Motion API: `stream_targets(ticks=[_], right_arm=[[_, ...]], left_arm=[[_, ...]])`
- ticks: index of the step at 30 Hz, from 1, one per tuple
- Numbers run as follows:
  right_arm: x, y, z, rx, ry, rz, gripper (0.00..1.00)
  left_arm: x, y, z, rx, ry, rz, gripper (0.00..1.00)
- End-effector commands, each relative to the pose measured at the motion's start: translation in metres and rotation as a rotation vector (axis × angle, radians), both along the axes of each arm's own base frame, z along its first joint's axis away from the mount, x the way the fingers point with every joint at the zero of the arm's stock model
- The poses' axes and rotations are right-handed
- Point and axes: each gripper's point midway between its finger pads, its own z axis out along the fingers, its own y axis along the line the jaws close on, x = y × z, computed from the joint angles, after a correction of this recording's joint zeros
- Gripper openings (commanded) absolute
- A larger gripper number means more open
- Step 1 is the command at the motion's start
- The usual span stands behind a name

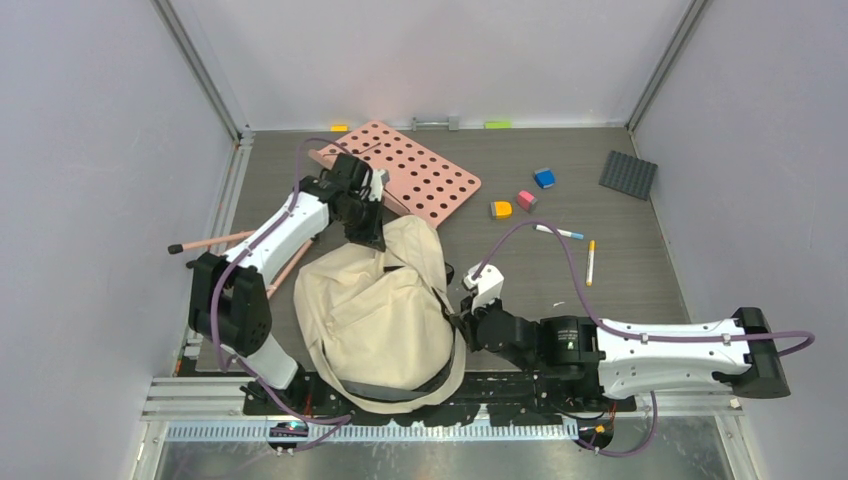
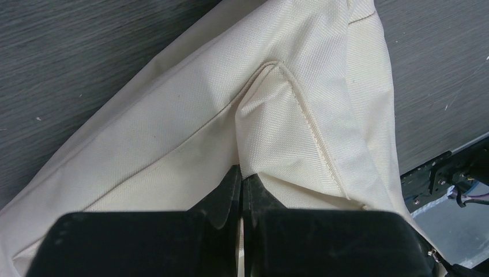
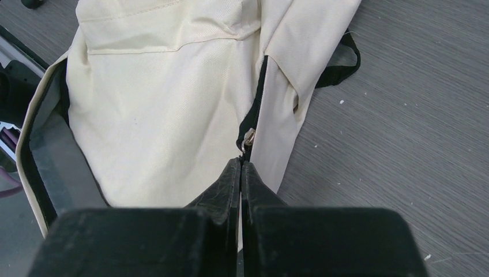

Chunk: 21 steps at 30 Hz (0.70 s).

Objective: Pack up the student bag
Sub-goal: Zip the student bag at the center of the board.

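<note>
Cream student bag [image 1: 375,315] slumped on the dark table [image 1: 650,270], near the middle, with a black strap looped out at its right side. Left gripper [image 1: 372,238] down at the bag's far end, against the fabric; right gripper [image 1: 462,322] low at the bag's right side, touching it. Behind the bag, lying askew, a pink perforated board [image 1: 420,175]. Right of the board, close together: orange block [image 1: 501,209], pink block [image 1: 526,200], blue block [image 1: 544,178]. Farther right, a dark grey studded plate [image 1: 628,174]. Nearer, two pens – white pen [image 1: 558,232] with a blue tip, yellow pen [image 1: 590,262]. Pink rods [image 1: 215,241] at the left, partly under the left arm.
</note>
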Motion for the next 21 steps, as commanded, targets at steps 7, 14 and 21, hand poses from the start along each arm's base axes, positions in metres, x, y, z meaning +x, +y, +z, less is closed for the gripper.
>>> stream_targets(ticks=[7, 14, 21], right_arm=[[-0.029, 0.003, 0.029, 0.032, 0.053, 0.098, 0.01], [-0.041, 0.018, 0.042, 0.061, 0.057, 0.162, 0.01], [-0.064, 0.033, 0.066, 0.144, 0.079, 0.283, 0.01]], left_arm=[[0.057, 0.069, 0.011, 0.172, -0.194, 0.218, 0.00], [0.058, 0.073, 0.012, 0.196, -0.209, 0.219, 0.00], [0.057, 0.073, 0.014, 0.206, -0.221, 0.211, 0.00]])
